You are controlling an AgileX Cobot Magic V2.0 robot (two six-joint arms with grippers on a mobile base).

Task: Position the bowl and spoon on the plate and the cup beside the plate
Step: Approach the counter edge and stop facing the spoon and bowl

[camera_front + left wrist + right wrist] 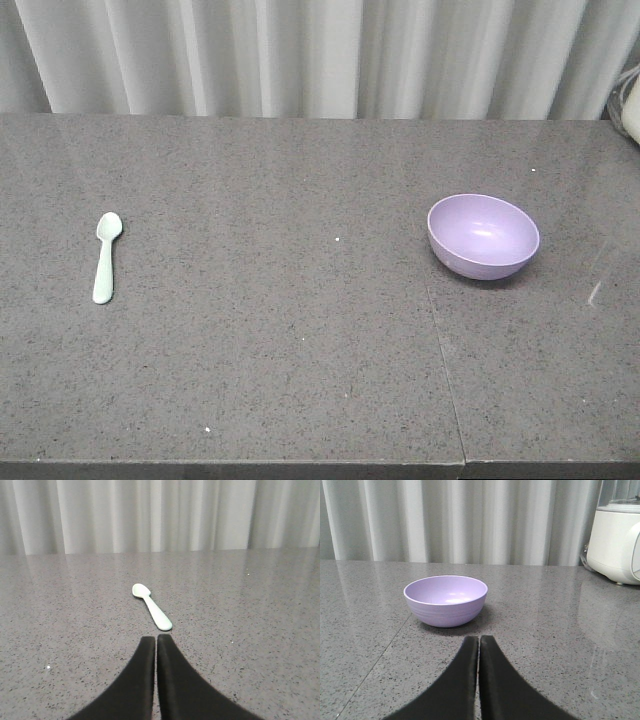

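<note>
A lavender bowl (pixel 483 235) stands upright and empty on the right part of the grey stone table; the right wrist view shows the bowl (pixel 445 600) a little beyond my right gripper (pixel 479 639), which is shut with nothing in it. A pale mint spoon (pixel 105 255) lies flat at the left, bowl end pointing away. In the left wrist view the spoon (pixel 151 606) lies just past my left gripper (pixel 156 638), handle end nearest the tips, jaws shut and empty. The plate and the cup are out of view. Neither gripper shows in the front view.
A white appliance (pixel 616 540) stands at the table's far right corner, its edge seen as a white shape (pixel 631 105) in the front view. A pleated pale curtain (pixel 320 55) hangs behind the table. A seam (pixel 445 360) runs through the tabletop below the bowl.
</note>
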